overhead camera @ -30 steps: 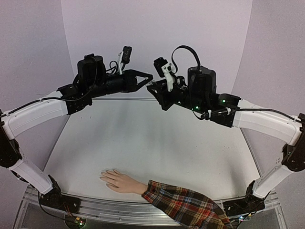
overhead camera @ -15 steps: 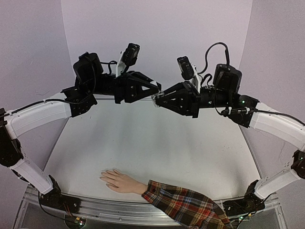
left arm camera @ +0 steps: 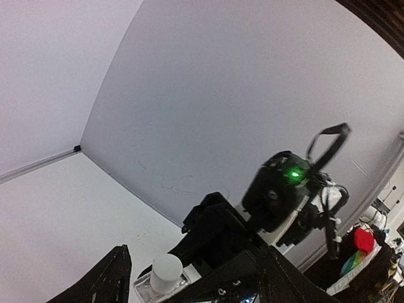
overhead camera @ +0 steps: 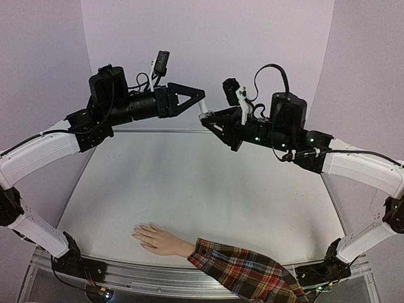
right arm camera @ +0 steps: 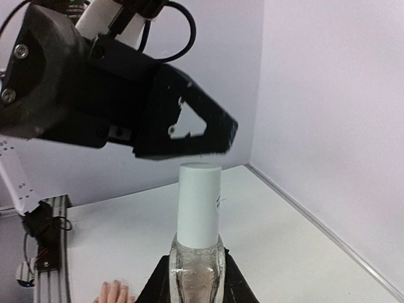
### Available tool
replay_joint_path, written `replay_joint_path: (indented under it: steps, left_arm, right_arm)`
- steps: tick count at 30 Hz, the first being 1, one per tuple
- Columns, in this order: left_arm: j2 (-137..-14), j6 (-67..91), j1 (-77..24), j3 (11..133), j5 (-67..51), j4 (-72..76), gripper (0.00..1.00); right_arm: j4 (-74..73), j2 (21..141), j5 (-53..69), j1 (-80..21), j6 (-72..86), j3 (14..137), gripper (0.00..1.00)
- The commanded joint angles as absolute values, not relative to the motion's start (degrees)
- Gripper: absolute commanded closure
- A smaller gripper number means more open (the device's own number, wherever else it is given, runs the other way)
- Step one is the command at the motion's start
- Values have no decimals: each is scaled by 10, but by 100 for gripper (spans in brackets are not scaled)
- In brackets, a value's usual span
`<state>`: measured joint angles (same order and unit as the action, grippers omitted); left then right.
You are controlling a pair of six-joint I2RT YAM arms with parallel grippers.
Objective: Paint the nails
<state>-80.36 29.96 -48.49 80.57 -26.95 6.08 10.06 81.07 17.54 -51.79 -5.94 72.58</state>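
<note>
Both arms are raised high over the far part of the table [overhead camera: 189, 183], and their grippers meet in the air in front of the back wall [overhead camera: 208, 38]. The right gripper [overhead camera: 208, 122] is closed on a small clear bottle [overhead camera: 203, 111]. In the right wrist view its two fingers [right arm camera: 235, 289] press the glass body from both sides, and the bottle stands upright with its white cap [right arm camera: 199, 208] on top. The left gripper [overhead camera: 197, 98] is wide open and holds nothing. In the left wrist view its fingers [left arm camera: 104, 281] stand well apart with the cap between them, and there is a clear gap on each side. From the right wrist the left gripper appears just over and behind the cap; I cannot tell from this view if it touches it. The nails [overhead camera: 135, 234] are far from both grippers. They are at the tips of a beige hand [overhead camera: 161, 240] that lies flat on the table near its front edge, a little left of the middle, with the fingers pointing to the left. A red plaid sleeve [overhead camera: 243, 273] covers the wrist and goes over the front edge to the right. The nails are too small to see if there is any paint on them.
</note>
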Motion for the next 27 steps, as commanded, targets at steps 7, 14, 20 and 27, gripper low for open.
replay_joint_path:
  steps: [7,14,20,27]
  left_arm:
    - [-827,341,-484,819,-194,57,38]
    - [-824,357,-486,804,-183,61,41]
    - [-830,358,-487,806,-181,60,72]
    - [-848,330,-488,814,-271,86,97]
  right_arm:
    - [67,860,-56,-582,-135,809,100]
    - [63,872,-96,-591,-144,821,100]
    - [62,878,-109,-596,-148,833,100]
    - [63,865,-51,-593,-148,836,100]
